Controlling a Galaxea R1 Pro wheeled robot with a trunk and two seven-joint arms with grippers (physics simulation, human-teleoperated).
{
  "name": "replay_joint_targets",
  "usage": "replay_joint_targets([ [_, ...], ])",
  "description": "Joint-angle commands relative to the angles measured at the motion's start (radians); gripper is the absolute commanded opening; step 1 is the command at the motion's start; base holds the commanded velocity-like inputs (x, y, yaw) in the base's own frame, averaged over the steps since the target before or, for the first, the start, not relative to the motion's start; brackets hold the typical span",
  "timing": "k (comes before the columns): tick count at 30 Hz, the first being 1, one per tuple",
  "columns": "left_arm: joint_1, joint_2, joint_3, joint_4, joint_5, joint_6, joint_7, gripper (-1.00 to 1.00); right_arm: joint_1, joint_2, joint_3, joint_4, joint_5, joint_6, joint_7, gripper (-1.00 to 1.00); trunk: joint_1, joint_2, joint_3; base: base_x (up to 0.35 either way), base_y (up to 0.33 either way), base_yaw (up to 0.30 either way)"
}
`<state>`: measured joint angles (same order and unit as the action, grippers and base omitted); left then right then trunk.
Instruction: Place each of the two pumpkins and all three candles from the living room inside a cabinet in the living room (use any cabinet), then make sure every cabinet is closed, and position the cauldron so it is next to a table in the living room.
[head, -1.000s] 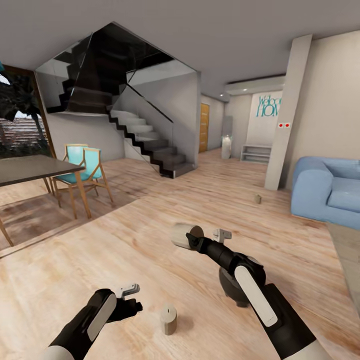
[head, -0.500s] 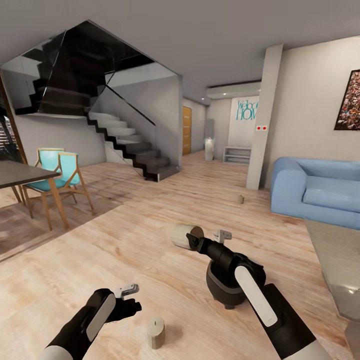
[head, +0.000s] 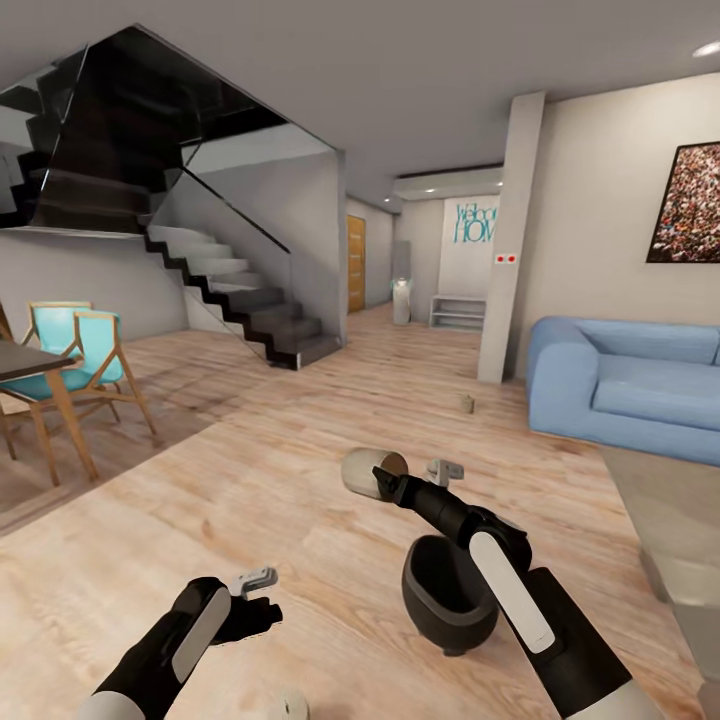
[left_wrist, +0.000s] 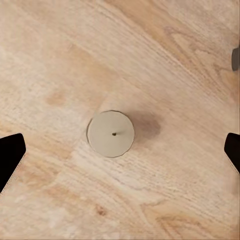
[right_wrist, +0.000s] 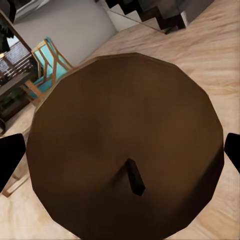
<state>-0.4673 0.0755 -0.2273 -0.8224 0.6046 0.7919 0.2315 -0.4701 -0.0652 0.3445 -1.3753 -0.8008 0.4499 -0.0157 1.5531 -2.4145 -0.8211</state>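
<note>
- Shifted since a second ago: whole head view panned, so sofa (head: 640, 385) and wall picture (head: 685, 205) now further in, dining table (head: 30, 362) and teal chairs (head: 75, 345) pushed to the edge; camera motion, not object motion.
- Held candle (head: 372, 472) pinched in right gripper (head: 410, 478), lying on its side, wick end facing the wrist camera; same pose relative to the arm as before.
- Fills the right wrist view as a brown disc (right_wrist: 125, 145) with dark wick, fingertips (right_wrist: 10, 160) at either side.
- Cauldron (head: 445, 595) on wooden floor (head: 250, 470) just below the right forearm, mouth now seen from above, interior visible.
- Second candle (left_wrist: 111, 133) upright on floor, directly under left gripper (head: 258, 592); fingers spread wide, not touching it; top barely visible at the head view's lower edge (head: 290, 705).
- Third candle (head: 466, 403) standing far off on floor, near pillar (head: 508, 240) and sofa.
- Staircase (head: 215, 280) beyond.
</note>
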Motion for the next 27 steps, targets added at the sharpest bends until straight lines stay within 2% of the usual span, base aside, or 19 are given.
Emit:
replay_joint_targets([
  [1, -0.001, 0.001, -0.004, -0.001, 0.011, 0.001, 0.009, 1.00, -0.001, 0.000, 0.001, -0.001, -0.006, 0.003, -0.002, -1.00, 0.000, -0.001, -0.001, 0.323, 0.000, -0.001],
  [7, -0.001, 0.001, -0.004, -0.001, 0.011, 0.001, 0.009, 1.00, -0.001, -0.001, 0.001, -0.001, -0.006, 0.003, -0.003, -1.00, 0.000, -0.001, -0.001, 0.218, -0.038, 0.000],
  [16, -0.001, 0.002, -0.004, -0.006, 0.011, 0.001, 0.009, 1.00, -0.001, -0.001, 0.001, -0.002, -0.006, 0.003, -0.001, -1.00, 0.000, -0.001, -0.001, 0.022, -0.012, 0.000],
  [23, -0.001, 0.000, -0.003, -0.008, 0.012, 0.000, 0.009, 1.00, -0.001, 0.000, 0.003, -0.019, -0.009, 0.005, 0.012, -1.00, 0.027, -0.050, -0.023, 0.000, 0.000, 0.000],
  [25, -0.001, 0.000, -0.003, -0.007, 0.012, 0.000, 0.009, 1.00, -0.001, 0.000, 0.005, -0.034, -0.035, 0.008, 0.053, -1.00, 0.035, -0.064, -0.029, 0.000, 0.000, 0.000],
  [27, -0.001, -0.001, -0.003, -0.006, 0.012, -0.001, 0.009, 1.00, -0.001, 0.000, 0.006, -0.049, -0.092, 0.027, 0.134, -1.00, 0.043, -0.078, -0.036, 0.000, 0.000, 0.000],
])
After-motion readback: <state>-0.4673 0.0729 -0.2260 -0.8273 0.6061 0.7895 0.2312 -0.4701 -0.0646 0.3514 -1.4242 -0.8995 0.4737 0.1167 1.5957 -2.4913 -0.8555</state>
